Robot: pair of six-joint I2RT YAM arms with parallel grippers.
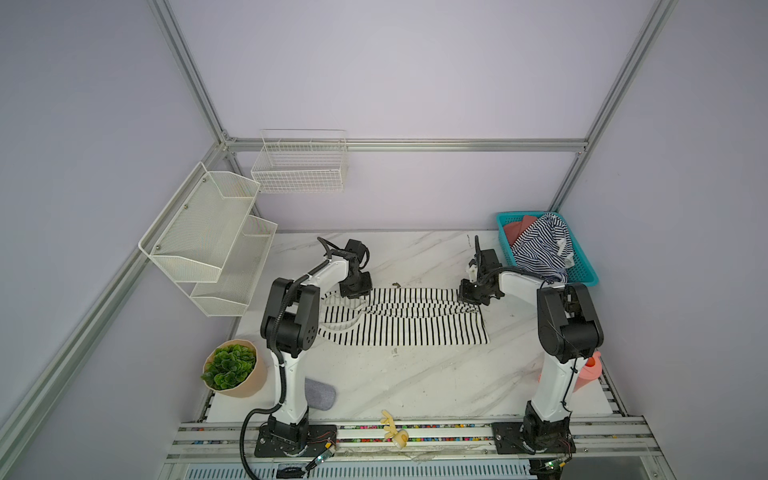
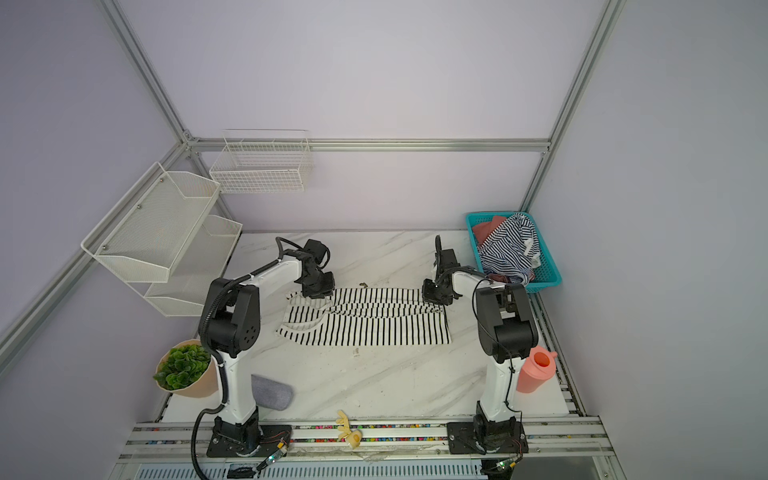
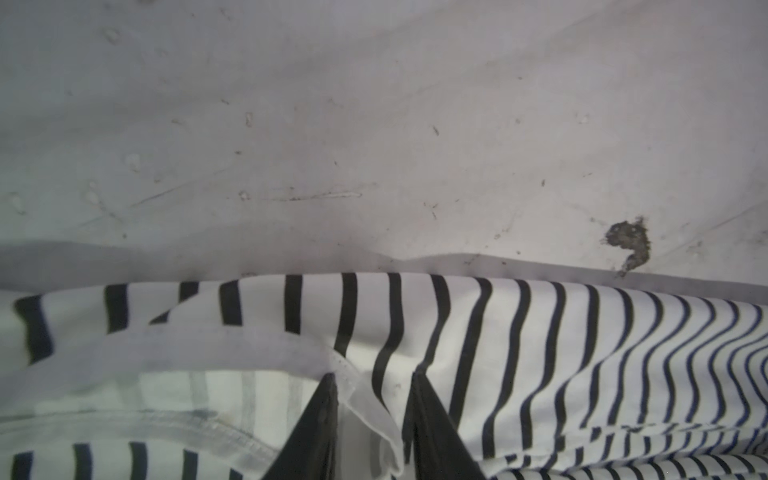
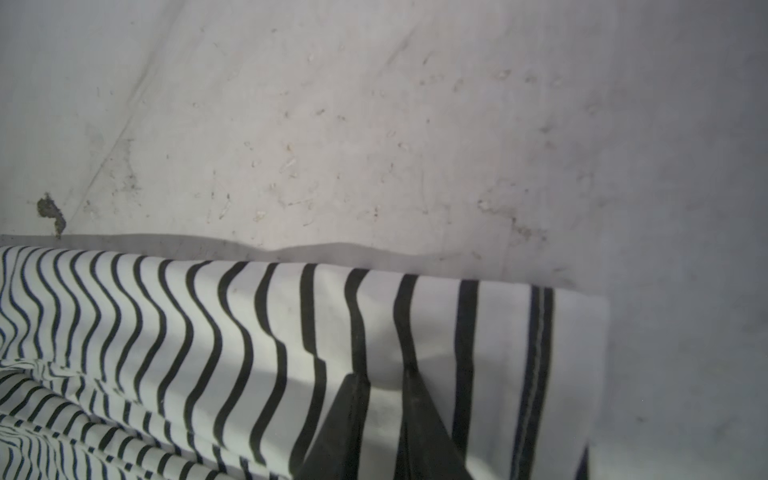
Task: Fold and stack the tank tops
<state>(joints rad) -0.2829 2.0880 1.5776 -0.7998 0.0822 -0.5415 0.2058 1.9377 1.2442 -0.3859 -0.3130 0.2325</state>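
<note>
The white tank top with wide black stripes (image 1: 399, 324) (image 2: 365, 320) lies spread across the middle of the marble table, straps to the left, with a wrinkled ridge running along its length. My left gripper (image 1: 355, 293) (image 3: 372, 376) is at its far left edge by the straps, shut on a fold of white trim. My right gripper (image 1: 469, 299) (image 4: 384, 374) is at the far right corner near the hem, shut on a bulge of striped cloth. The navy-and-white striped tank top (image 1: 540, 245) (image 2: 509, 245) lies crumpled in the teal basket (image 1: 590, 276).
A reddish cloth (image 1: 517, 230) also sits in the basket. A potted plant (image 1: 235, 370) and a grey pad (image 1: 320, 392) stand near left, a pink jug (image 2: 536, 372) near right. White mesh shelves (image 1: 208, 232) hang on the left wall. A yellow toy (image 1: 395, 428) lies on the front rail.
</note>
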